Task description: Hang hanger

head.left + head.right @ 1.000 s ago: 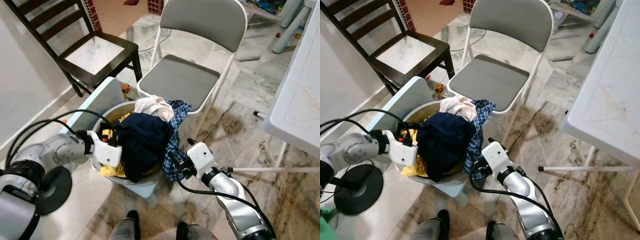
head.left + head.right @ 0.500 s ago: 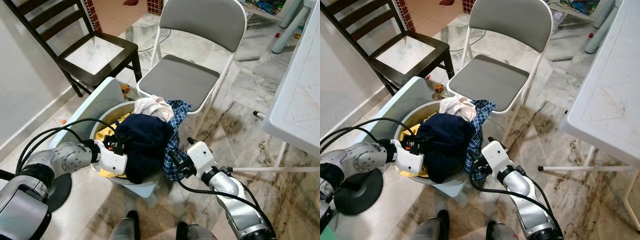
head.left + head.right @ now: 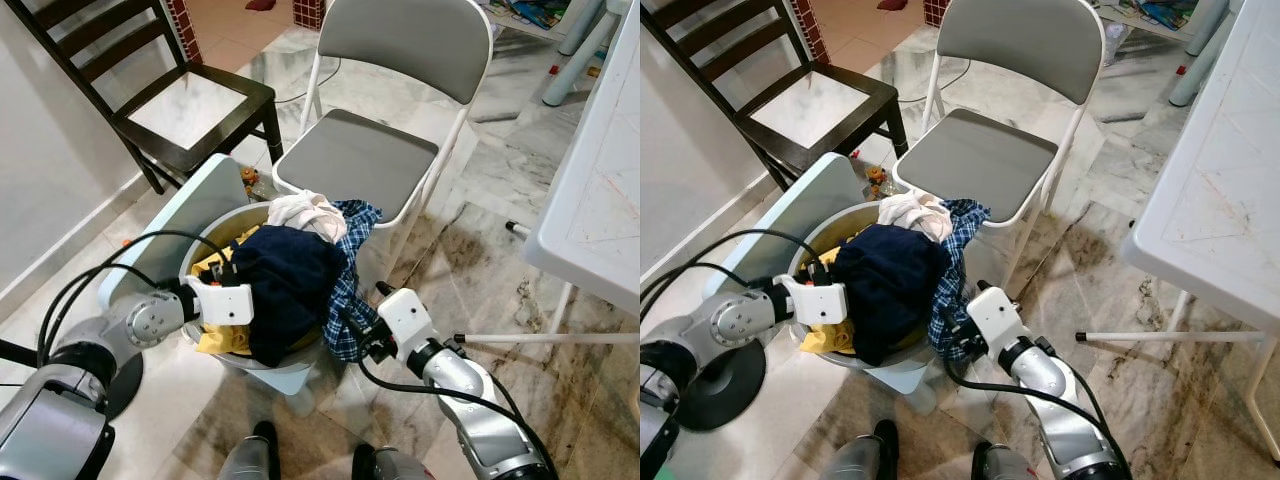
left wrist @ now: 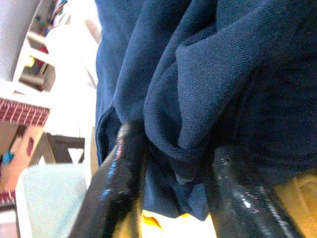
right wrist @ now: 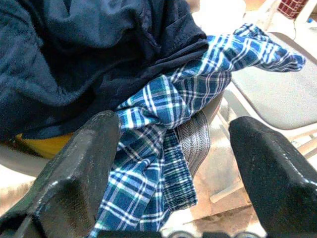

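A: What is seen from the head views?

B: A laundry basket [image 3: 292, 372] heaped with clothes is seen below the grey folding chair [image 3: 372, 150]. The left gripper [image 3: 232, 272] is pressed into the navy garment [image 3: 290, 285] at the basket's left rim; the right gripper [image 3: 352, 327] is held at the right rim, beside the plaid shirt [image 3: 350, 290] draped over it. No hanger can be made out.

A: And the left wrist view?

B: A fold of navy garment lies between the parted fingers [image 4: 116, 183]. The cloth is judged soft and light; it is best gathered at a thick fold.

A: The right wrist view?

B: The fingers [image 5: 79, 173] are spread apart, nothing grasped, with the plaid shirt lying between and just beyond them.
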